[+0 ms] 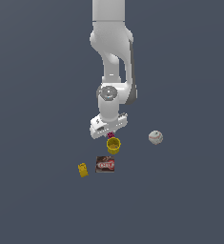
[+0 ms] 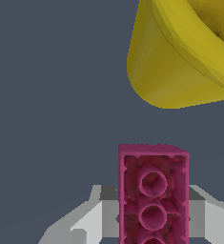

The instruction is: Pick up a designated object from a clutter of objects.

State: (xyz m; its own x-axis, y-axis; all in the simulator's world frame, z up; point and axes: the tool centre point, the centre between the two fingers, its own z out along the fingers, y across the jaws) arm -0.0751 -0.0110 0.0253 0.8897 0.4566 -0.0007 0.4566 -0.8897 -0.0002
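1. Sitting between the two grey fingers (image 2: pixel 92 221) of the pincer (image 2: pixel 154 219) in the wrist view, the magenta block (image 2: pixel 153 193) shows you its recessed face with round hollows; its long axis runs away from the camera.
2. You can see a finger at each long side of the block, touching or very nearly so. Whether they press it firmly the pictures do not settle, so I cannot tell you if the pincer is clenched on it or only straddling it.
3. In the exterior view only a sliver of the magenta block (image 1: pixel 110 135) shows, just under the pincer (image 1: pixel 109 133) and right beside the rim of the yellow cup (image 1: pixel 114 145). You cannot tell from either view whether the block rests on the counter (image 1: pixel 180 200) or hangs clear of it.
4. The yellow cup (image 2: pixel 185 52) looms near the block's far end in the wrist view, apart from it but close enough that a careless move could nudge it.
5. Further out lie the brown-red flat box (image 1: pixel 105 164), the small yellow block (image 1: pixel 83 169) and the white baseball (image 1: pixel 155 137), all well apart from the pincer.
6. My judgement: the approach and alignment are done; a confirmed squeeze and a clear lift are what remain for you to see.
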